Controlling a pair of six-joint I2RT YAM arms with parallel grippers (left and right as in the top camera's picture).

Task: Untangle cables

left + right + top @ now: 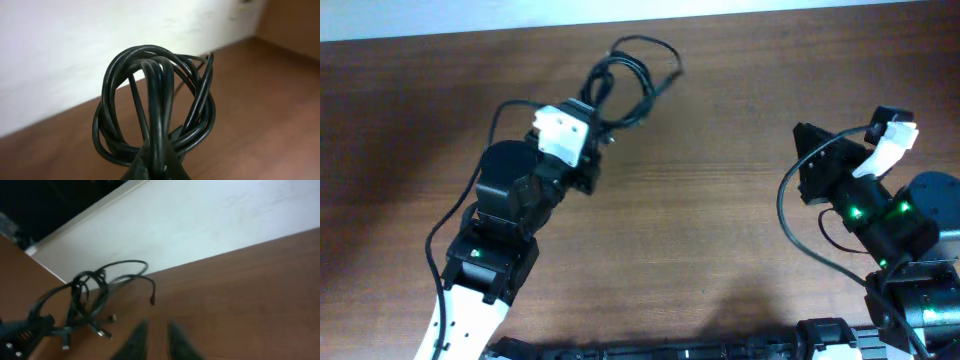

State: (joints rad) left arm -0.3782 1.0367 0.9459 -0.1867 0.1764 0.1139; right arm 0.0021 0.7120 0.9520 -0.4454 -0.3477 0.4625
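Cables (625,85): one knotted bundle of thin black loops, over the far side of the table (720,230), left of centre, near the white wall (75,50).
Left gripper (598,128): clamped on the near end of the bundle; in the left wrist view, loops standing up from between the fingers and crossing one another.
Outer loop: arching past the knot toward the far table edge.
Plug ends (103,333): several small ones hanging in the air just beside the bundle, clearest in the right wrist view.
Right gripper (157,340): fingers slightly apart, holding nothing, over bare wood on the right side, well apart from the cables and pointed toward them.
Height of bundle: lifted clear of the table.
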